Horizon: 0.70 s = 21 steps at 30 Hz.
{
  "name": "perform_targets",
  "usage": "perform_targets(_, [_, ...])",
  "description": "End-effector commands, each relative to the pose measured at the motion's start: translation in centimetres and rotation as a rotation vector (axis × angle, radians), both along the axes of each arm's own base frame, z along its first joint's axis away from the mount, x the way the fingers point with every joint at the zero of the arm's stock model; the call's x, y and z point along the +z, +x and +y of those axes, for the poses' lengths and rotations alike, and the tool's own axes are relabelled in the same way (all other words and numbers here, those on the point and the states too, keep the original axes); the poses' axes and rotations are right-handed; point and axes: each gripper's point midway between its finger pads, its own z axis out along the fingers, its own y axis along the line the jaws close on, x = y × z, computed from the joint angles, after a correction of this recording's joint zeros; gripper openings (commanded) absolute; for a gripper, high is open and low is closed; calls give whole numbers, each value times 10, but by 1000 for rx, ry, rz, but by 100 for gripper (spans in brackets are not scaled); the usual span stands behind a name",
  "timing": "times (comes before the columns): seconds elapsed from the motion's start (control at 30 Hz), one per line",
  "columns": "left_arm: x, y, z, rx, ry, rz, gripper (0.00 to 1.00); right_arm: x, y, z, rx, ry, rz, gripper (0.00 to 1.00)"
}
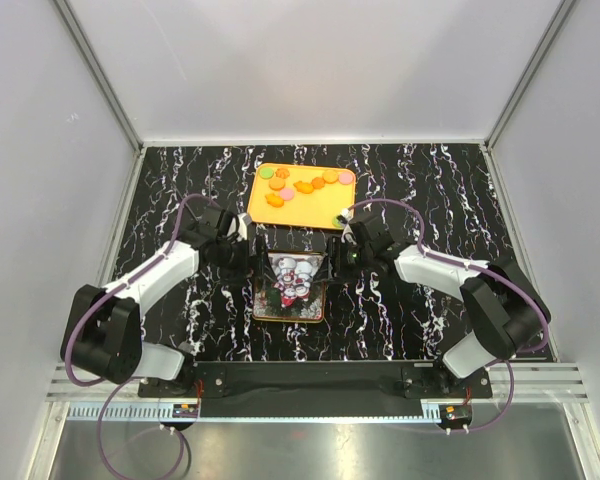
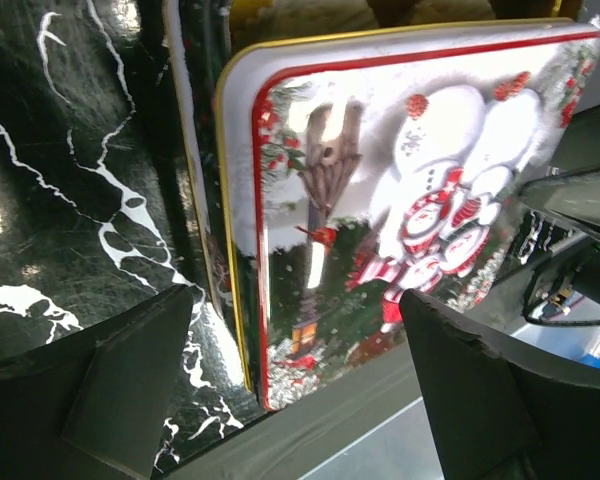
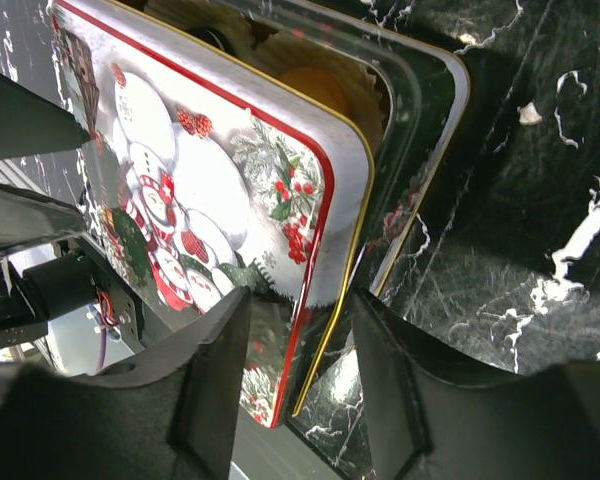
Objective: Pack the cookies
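The cookies [image 1: 302,186], small orange, pink and green pieces, lie on an orange tray [image 1: 260,208] at the back centre. The square tin [image 1: 288,312] stands mid-table, and its snowman lid [image 1: 292,278] is tilted over it. My left gripper [image 1: 255,262] is open at the lid's left edge. In the left wrist view its jaws [image 2: 295,300] stand wide on either side of the lid [image 2: 400,180]. My right gripper [image 3: 300,300] is part open at the lid's right edge [image 3: 210,170]. An orange cookie [image 3: 318,85] in a paper cup shows inside the tin [image 3: 430,130] under the lid.
The black marbled table [image 1: 430,190] lies between white walls. The tray stands just behind the tin. Both arms reach inward from the near edge and almost meet over the tin.
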Motion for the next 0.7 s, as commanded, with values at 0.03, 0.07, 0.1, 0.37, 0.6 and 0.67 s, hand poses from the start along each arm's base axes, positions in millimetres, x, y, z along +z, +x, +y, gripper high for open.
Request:
perform_targets(0.03, [27,16,-14,-52,-64,-74,90,18,12,3,-1,4,-37,51])
perform_targets(0.07, [30,19,-15,-54,-68,-81,89,18,12,3,-1,2,-35,50])
perform_targets(0.1, [32,20,-15,-55,-67,-84,88,17,12,2,0,-3,-31,50])
perform_targets(0.37, [43,27,-16,-67,-54,-94,86,17,13,4,7,-4,-13,47])
perform_targets(0.6, [38,25,4,-39,53,-104,95,9,12,3,12,-13,-5,53])
perform_targets(0.67, [30,16,9,-31,69,-93,95,6,11,2,11,-11,-3,53])
